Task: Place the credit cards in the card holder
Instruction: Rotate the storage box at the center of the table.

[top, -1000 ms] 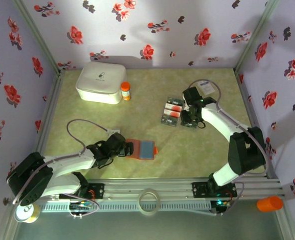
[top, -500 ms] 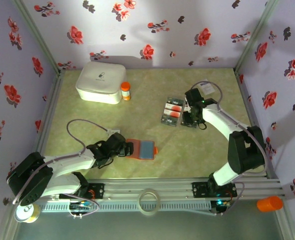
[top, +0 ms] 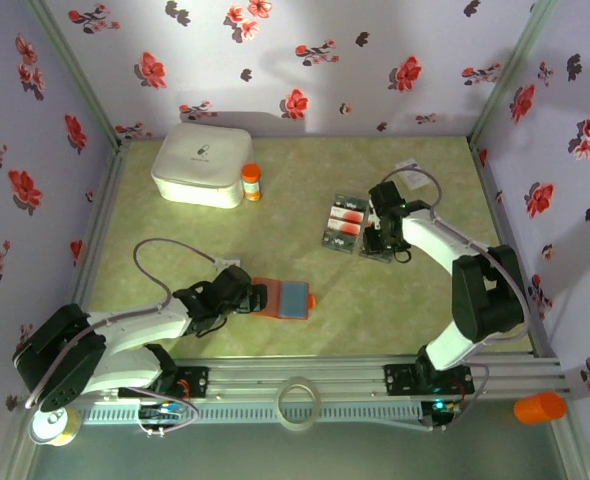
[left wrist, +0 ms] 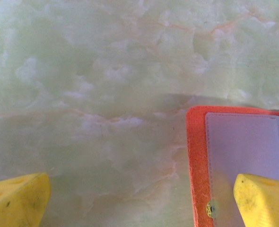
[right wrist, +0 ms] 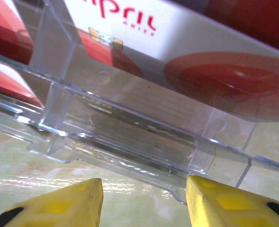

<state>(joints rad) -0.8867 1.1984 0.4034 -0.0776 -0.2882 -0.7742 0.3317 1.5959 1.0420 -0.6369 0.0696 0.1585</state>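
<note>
The card holder (top: 283,298) lies open on the table, an orange case with a grey-blue inner panel. My left gripper (top: 249,296) sits at its left edge, open; in the left wrist view one yellow finger (left wrist: 262,201) rests over the holder's (left wrist: 196,156) panel and the other (left wrist: 16,201) over bare table. The credit cards (top: 343,225) stand in a clear plastic rack. My right gripper (top: 378,238) is low at the rack's right side. In the right wrist view it (right wrist: 144,203) is open, with the rack (right wrist: 130,137) and red-blotched cards (right wrist: 215,75) just ahead and nothing between the fingers.
A white lidded box (top: 203,163) and an orange-capped bottle (top: 250,182) stand at the back left. A white card (top: 407,167) lies at the back right. Flowered walls close three sides. A tape ring (top: 300,403) lies on the front rail.
My right wrist has shifted slightly forward and down by the card rack, uncovering more of the white card behind it. The left arm has not moved.
</note>
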